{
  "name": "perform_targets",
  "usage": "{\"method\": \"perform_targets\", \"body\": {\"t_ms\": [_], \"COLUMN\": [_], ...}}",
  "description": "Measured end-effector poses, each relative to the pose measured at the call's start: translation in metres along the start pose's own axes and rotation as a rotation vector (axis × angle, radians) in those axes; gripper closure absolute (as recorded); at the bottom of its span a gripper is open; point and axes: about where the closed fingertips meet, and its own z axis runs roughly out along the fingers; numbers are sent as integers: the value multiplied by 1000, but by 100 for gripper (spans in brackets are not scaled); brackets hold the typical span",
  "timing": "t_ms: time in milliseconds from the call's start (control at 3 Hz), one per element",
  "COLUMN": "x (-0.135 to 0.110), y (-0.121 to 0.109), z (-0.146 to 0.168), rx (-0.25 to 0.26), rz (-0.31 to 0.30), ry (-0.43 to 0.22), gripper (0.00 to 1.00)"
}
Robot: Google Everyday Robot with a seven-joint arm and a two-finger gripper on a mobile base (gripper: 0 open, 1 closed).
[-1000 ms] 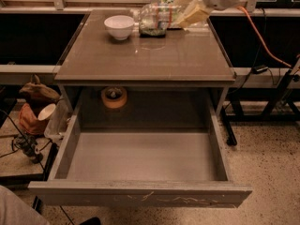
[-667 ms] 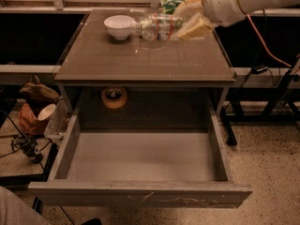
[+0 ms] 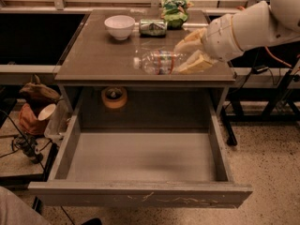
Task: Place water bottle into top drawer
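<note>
The water bottle (image 3: 159, 62), clear and ribbed with a white cap and a red-and-blue label band, lies on its side in my gripper (image 3: 185, 56), held over the front part of the brown tabletop (image 3: 98, 55) with its cap pointing left. My gripper comes in from the right and is shut on the bottle's base end. The top drawer (image 3: 140, 161) is pulled fully out below the table, and its pale bottom is bare. The bottle is above the table's front edge, behind the drawer opening.
A white bowl (image 3: 119, 26), a green-labelled metal can (image 3: 153, 27) on its side and a green snack bag (image 3: 174, 12) sit at the back of the table. A tape roll (image 3: 114, 97) lies under the tabletop behind the drawer. Clutter and cables stand on the floor at left.
My gripper has carried the water bottle from the back of the table, near the can and bag, forward and down toward the table's front edge. The can now shows behind it.
</note>
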Motion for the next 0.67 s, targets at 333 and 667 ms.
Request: {"method": "perform_targets", "body": {"t_ms": [333,667], "x": [-1,15], "y": [12,69], "z": [-8,7], "rx": [24,-13], "rz": [28,93], "ry": [-5,-29], "gripper": [100,100]}}
